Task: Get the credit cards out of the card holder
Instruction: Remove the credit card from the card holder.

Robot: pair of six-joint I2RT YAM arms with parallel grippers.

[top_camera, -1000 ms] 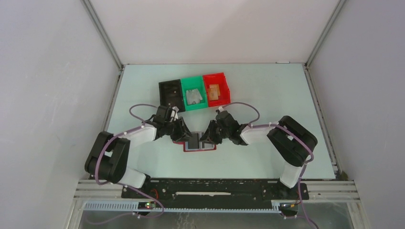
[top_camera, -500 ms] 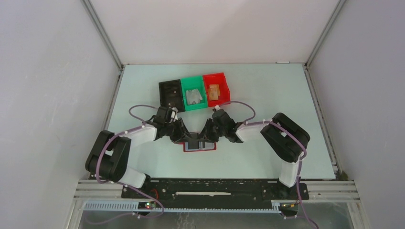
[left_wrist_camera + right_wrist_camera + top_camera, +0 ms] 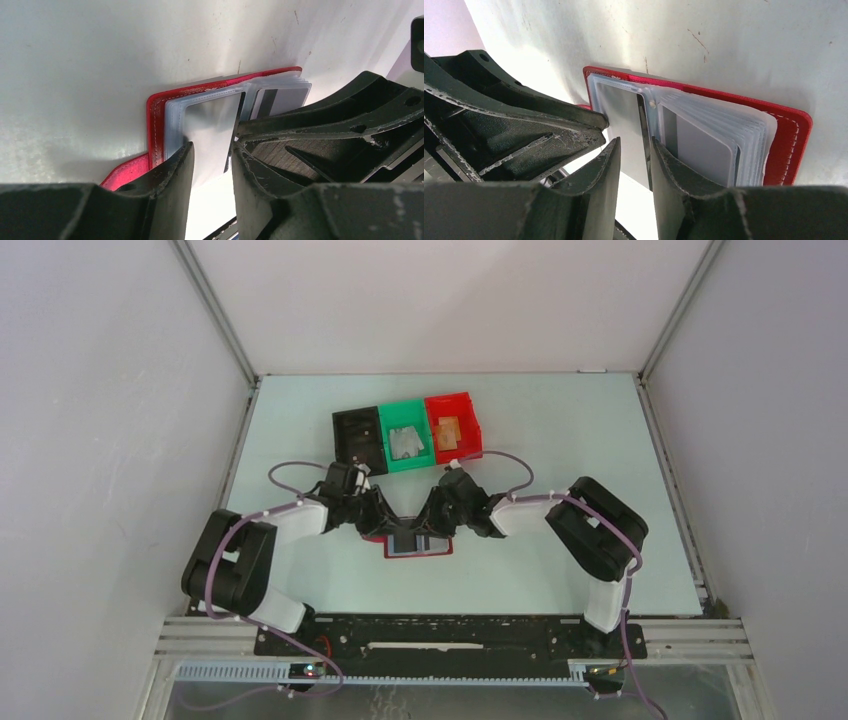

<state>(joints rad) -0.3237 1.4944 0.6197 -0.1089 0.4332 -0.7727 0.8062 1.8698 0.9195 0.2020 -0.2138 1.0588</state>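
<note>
The dark-red card holder lies open on the table, its clear sleeves up. In the left wrist view a pale grey-blue card fills the nearest sleeve, and a card with a dark stripe lies behind it. My left gripper and right gripper meet tip to tip over the holder. Each is open by a narrow gap, with the sleeved card showing between the fingers. A grey card lies in the green bin and a tan card in the red bin.
A black bin stands left of the green and red bins in a row just beyond the grippers. A thick stack of clear sleeves fans over the holder's right half. The enclosure walls stand on three sides.
My right gripper has moved only slightly over the holder and is still close to the left gripper. The left gripper has barely moved. The holder has stayed where it was.
</note>
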